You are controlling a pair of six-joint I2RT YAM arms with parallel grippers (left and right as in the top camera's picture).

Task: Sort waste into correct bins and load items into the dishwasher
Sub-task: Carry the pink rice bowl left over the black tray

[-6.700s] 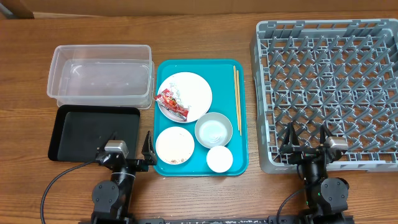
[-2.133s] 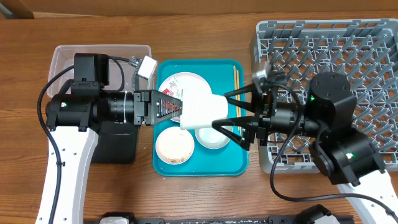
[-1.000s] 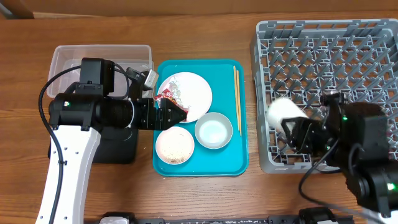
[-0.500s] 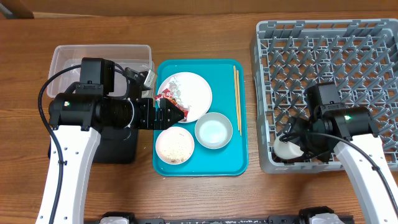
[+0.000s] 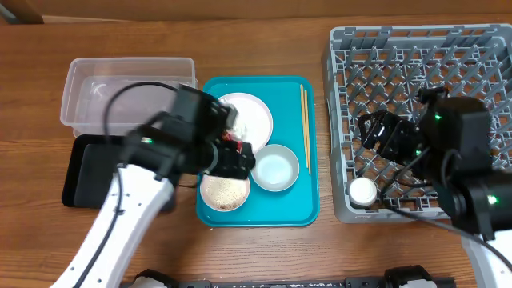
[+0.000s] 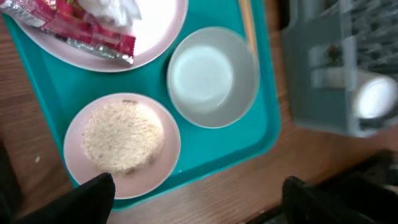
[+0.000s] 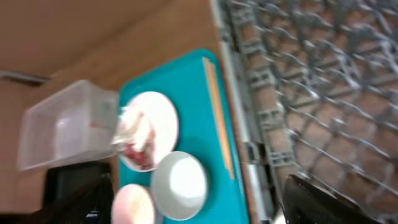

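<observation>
My left gripper [image 5: 240, 158] is open and empty above the small plate of rice [image 6: 122, 140] and the bowl [image 6: 211, 74] on the teal tray. The red wrapper [image 6: 68, 28] and white tissue [image 6: 115, 7] lie on the large plate [image 6: 158, 43]. The chopsticks [image 5: 305, 124] lie along the tray's right side. My right gripper [image 5: 374, 134] is open and empty above the grey rack [image 5: 416, 64]. The small cup [image 5: 362, 190] stands in the rack's front left corner.
The teal tray [image 5: 308, 204] sits between the bins and the rack. The clear tub [image 5: 128, 96] is at the back left. The black tray [image 5: 88, 172] lies in front of it, partly under my left arm.
My right gripper has let go of the small cup in the rack's front left corner and risen away. My left arm has swung right, over the small plate.
</observation>
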